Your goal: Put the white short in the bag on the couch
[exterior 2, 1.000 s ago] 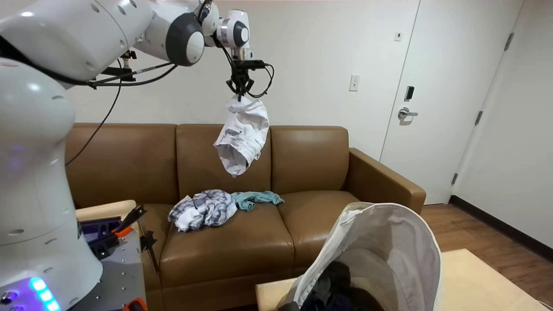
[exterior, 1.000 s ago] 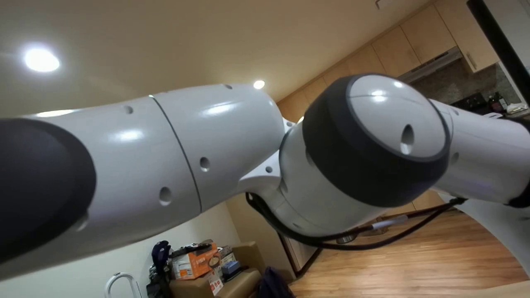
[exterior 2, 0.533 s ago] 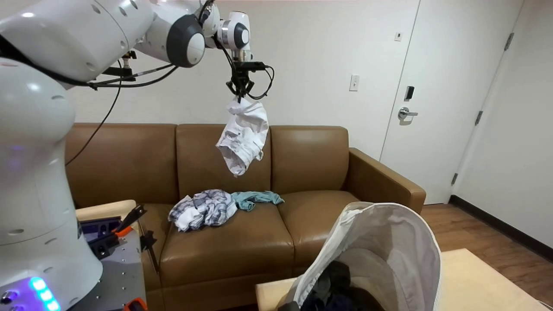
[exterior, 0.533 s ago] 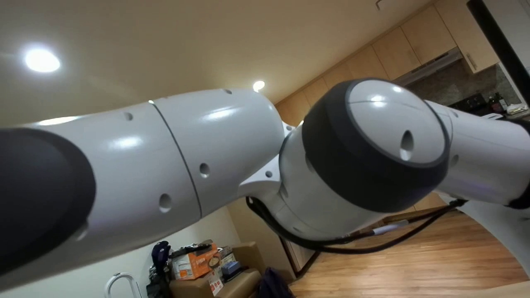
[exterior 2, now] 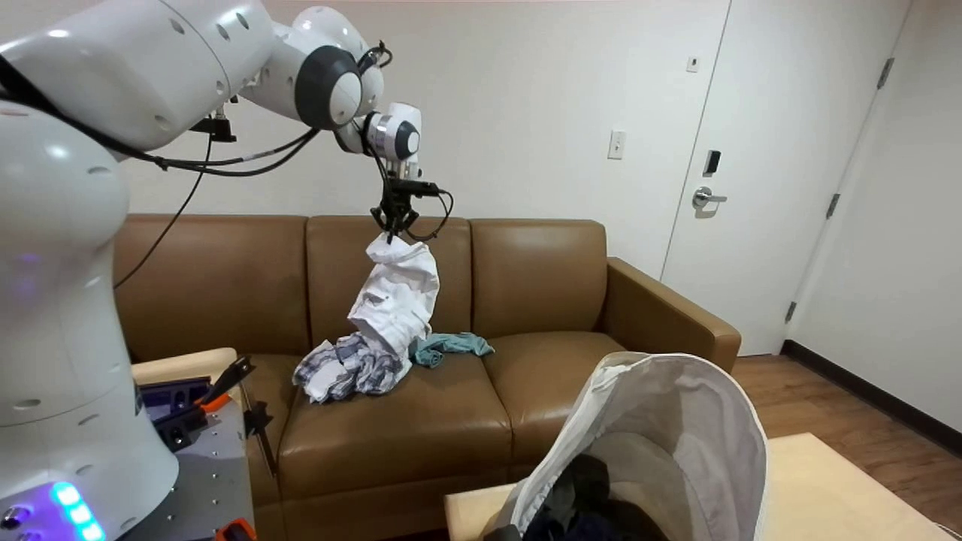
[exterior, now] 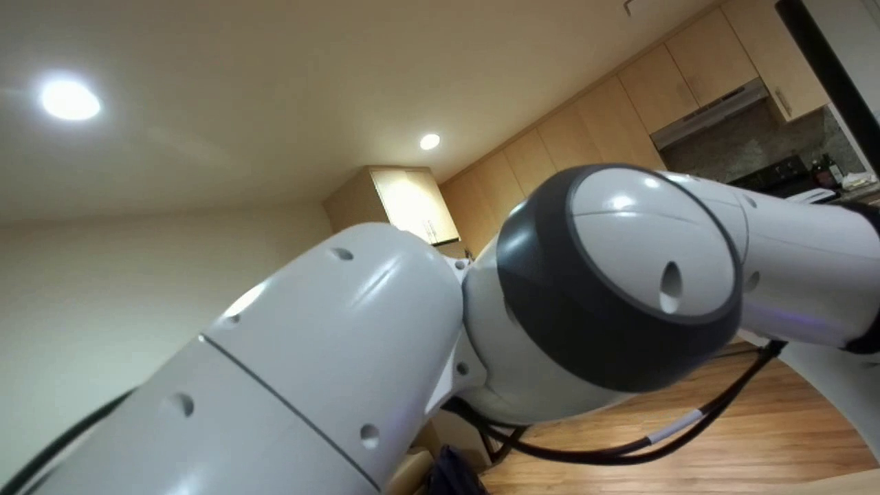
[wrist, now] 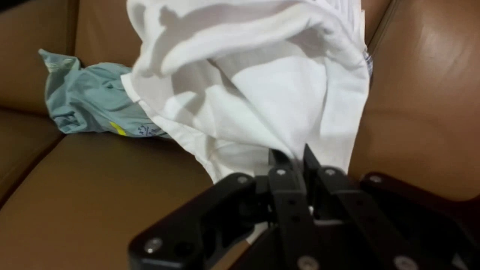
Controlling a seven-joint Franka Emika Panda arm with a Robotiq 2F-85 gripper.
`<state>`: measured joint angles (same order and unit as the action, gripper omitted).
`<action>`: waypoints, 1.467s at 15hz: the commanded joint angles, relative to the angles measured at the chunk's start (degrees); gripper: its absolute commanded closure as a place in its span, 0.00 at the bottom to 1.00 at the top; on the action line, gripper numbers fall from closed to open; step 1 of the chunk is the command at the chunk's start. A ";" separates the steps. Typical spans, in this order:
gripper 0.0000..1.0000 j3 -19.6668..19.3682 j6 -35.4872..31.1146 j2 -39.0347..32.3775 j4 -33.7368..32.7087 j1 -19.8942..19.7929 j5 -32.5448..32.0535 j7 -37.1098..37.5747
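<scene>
The white shorts (exterior 2: pixel 398 293) hang from my gripper (exterior 2: pixel 390 234) above the brown couch (exterior 2: pixel 406 436) in an exterior view. Their lower end overlaps the plaid garment in that view; I cannot tell whether they touch it. In the wrist view, my gripper (wrist: pixel 292 157) is shut on a fold of the white shorts (wrist: pixel 277 86), which spread out past the fingertips. The cream bag (exterior 2: pixel 721 443) stands open on a light wooden table, with dark cloth inside, away from the gripper. In an exterior view only the arm (exterior: pixel 385 344) shows; gripper and shorts are out of view.
A plaid garment (exterior 2: pixel 349 368) and a teal garment (exterior 2: pixel 451 346) lie on the couch seat. The teal garment (wrist: pixel 97 97) also shows in the wrist view. The light wooden table (exterior 2: pixel 834 488) stands in front of the couch. The couch armrest (exterior 2: pixel 669 308) rises behind the bag.
My gripper has moved down and slightly left in an exterior view, with the white shorts still in it. The shorts' lower end now overlaps the plaid garment. The bag has not moved.
</scene>
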<state>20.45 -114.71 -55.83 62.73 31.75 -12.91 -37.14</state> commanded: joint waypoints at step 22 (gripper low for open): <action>0.38 4.38 -7.91 -18.16 1.71 0.39 4.13 0.75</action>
<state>23.44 -126.29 -73.29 69.10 32.58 -10.82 -35.01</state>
